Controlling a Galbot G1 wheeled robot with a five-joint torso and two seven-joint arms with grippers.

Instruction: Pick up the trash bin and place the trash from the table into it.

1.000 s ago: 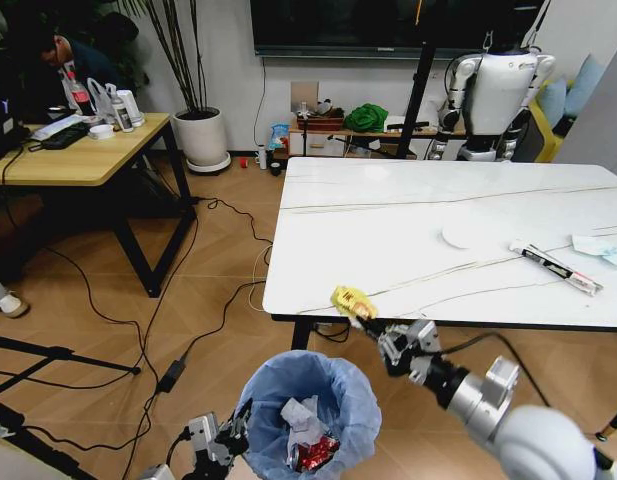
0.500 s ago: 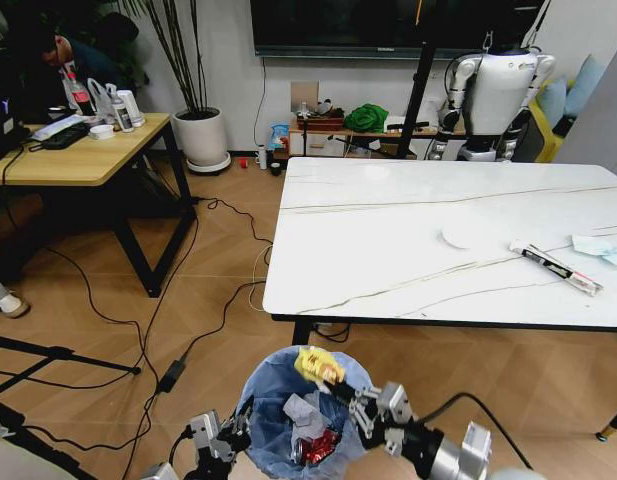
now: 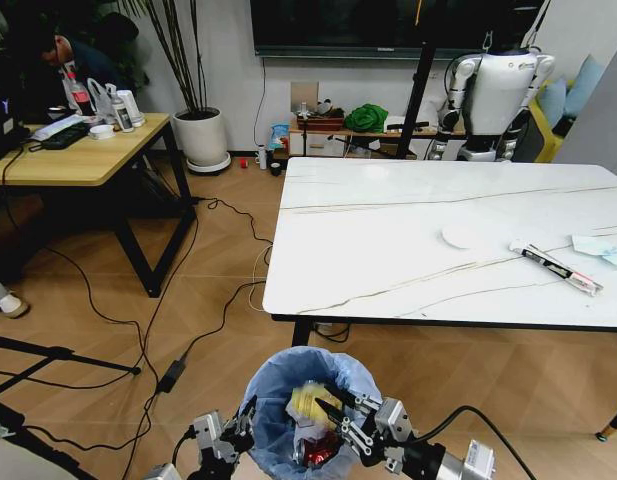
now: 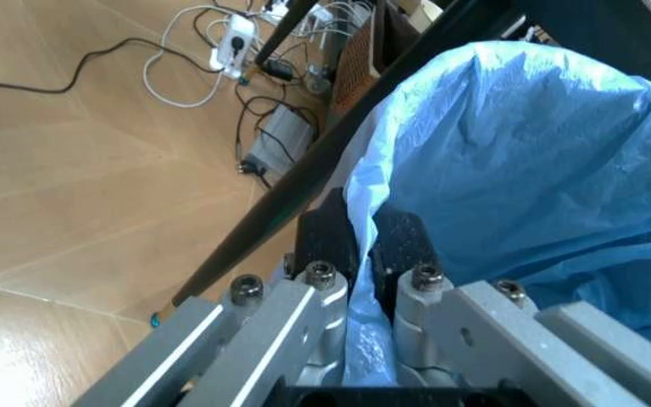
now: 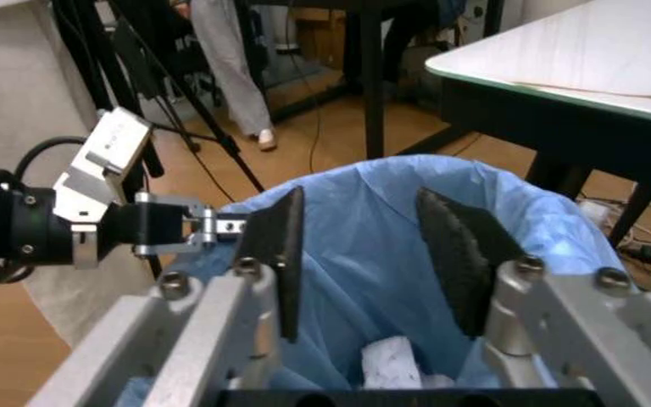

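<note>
1. We hold the trash bin [image 3: 306, 415] by its bag rim, left gripper [image 4: 359, 246] clenched.
2. Right gripper [image 5: 371, 246] released above the bin; yellow wrapper [image 3: 310, 402] inside.
3. Next, we judge: the table [image 3: 388, 230], long thin wrapper [image 3: 554, 267].

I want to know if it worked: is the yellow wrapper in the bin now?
In. The crinkly yellow wrapper lies inside the round bin's light-blue bag, just off the right gripper, whose fingers are open with nothing between them.
</note>
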